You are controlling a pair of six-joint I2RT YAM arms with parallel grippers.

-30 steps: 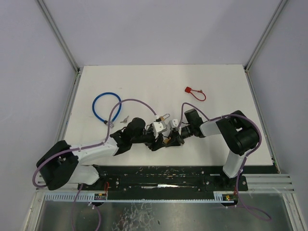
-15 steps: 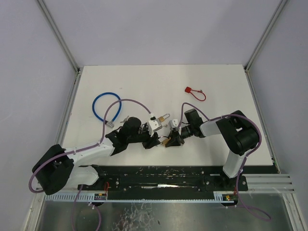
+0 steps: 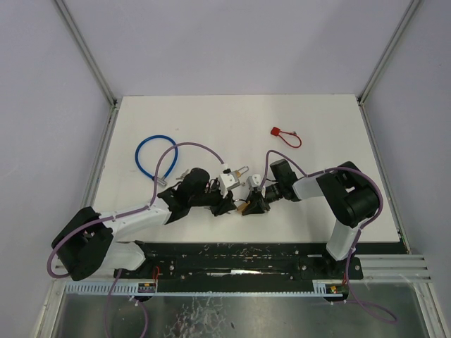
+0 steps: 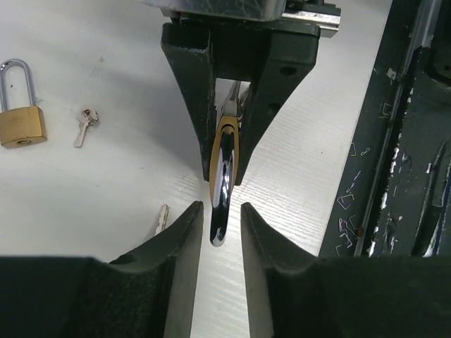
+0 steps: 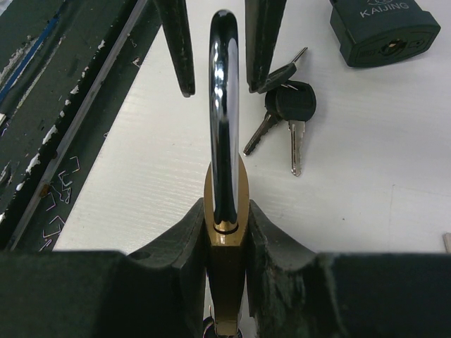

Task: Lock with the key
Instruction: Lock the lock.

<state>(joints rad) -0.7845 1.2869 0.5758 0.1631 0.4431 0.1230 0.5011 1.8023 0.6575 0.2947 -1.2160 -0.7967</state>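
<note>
Right fingers (image 5: 190,236) clamp the padlock (image 5: 225,282) body, left fingers (image 4: 189,236) flanking its shackle (image 5: 224,105).

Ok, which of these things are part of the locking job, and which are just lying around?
In the job: held padlock, clamped in the right gripper; left gripper, open around its shackle.
Lying about: blue cable, red lock, spare brass padlock, black padlock, bunch of keys, loose small key. Which key fits, I can't tell.
</note>
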